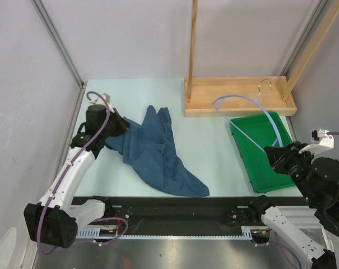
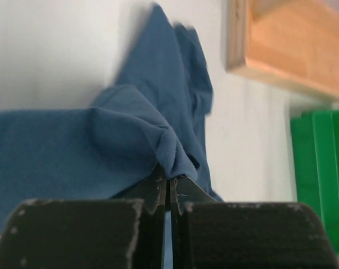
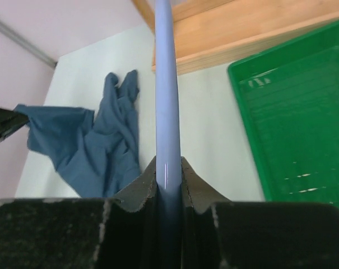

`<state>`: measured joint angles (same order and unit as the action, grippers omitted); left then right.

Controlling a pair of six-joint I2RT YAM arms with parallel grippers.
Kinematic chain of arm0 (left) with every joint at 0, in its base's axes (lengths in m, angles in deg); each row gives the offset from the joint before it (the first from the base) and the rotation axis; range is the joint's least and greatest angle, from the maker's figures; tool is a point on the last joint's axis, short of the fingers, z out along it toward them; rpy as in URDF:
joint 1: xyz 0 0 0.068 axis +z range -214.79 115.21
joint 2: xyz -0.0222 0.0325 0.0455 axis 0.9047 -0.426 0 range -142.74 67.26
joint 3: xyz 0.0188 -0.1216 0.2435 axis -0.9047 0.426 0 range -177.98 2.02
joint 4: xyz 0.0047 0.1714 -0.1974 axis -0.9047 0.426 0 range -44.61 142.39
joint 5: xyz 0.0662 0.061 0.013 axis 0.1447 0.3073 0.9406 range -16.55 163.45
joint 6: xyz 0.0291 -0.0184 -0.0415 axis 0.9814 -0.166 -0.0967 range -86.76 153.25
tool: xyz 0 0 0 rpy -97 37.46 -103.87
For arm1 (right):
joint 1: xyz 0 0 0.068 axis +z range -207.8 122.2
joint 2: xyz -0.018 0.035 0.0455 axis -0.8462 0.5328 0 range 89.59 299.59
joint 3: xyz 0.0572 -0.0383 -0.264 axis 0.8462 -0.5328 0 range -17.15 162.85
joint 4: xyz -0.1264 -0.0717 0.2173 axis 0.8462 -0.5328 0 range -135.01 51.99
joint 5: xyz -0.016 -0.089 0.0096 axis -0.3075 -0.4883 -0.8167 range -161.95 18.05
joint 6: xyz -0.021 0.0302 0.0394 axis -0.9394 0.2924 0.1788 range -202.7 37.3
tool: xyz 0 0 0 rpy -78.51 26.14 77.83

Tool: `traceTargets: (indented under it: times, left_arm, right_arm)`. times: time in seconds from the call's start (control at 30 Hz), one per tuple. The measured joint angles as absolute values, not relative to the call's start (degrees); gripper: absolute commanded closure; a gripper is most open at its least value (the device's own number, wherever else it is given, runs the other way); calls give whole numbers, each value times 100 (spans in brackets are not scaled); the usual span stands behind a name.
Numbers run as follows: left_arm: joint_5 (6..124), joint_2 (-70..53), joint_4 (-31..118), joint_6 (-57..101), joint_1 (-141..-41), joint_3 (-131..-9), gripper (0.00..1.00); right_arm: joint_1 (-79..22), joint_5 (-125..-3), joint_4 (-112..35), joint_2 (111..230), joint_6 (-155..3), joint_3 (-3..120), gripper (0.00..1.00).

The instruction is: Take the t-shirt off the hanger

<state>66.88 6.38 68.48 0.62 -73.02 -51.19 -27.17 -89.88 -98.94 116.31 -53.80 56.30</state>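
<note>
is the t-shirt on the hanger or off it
Off: the t-shirt lies crumpled on the table, apart from the bare hanger.

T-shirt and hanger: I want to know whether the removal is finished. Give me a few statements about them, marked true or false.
1. The t-shirt is off the hanger. True.
2. The left hand hangs open above the t-shirt. False: it is shut on a fold of the cloth.
3. The right hand grips the hanger's pale-blue bar. True.
4. The t-shirt lies in the green tray. False: it lies on the table, to the left of the tray.
</note>
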Motion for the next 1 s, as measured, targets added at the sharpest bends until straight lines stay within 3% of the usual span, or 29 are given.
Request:
traceTargets:
  times: [0.07,0.1,0.17,0.2,0.3,0.43,0.57,0.8,1.0]
  left_arm:
    - [6573,616,6938,191,-7776,-5117,73]
    - [6535,634,6933,235,-7964,-5115,59]
    - [6341,699,6848,325,-8425,-5058,44]
    - [6229,745,6778,355,-8617,-4986,30]
    - [5950,905,6675,427,-8998,-4710,19]
    - [5521,1040,6688,491,-9332,-4446,9]
    - [5187,1348,6747,524,-9590,-4356,8]
    - [4833,2159,6739,480,-9702,-4127,8]
    - [4509,2301,6712,377,-9710,-3821,8]
  right_arm:
    - [-2717,-9277,-9966,11694,-5399,5700,100]
    - [-2717,-9392,-9997,11756,-5410,5755,100]
    - [-2689,-9672,-9979,12009,-5496,5914,100]
    - [-2673,-9788,-9940,12191,-5557,6021,100]
    - [-2628,-10033,-9619,12818,-5806,6277,100]
    - [-2735,-10184,-8961,13893,-6206,6657,100]
    - [-3550,-9563,-8436,14735,-6394,6904,100]
    - [-5930,-6433,-7405,15814,-6070,7070,100]
    - [-7049,-3753,-5520,16459,-4886,7066,100]
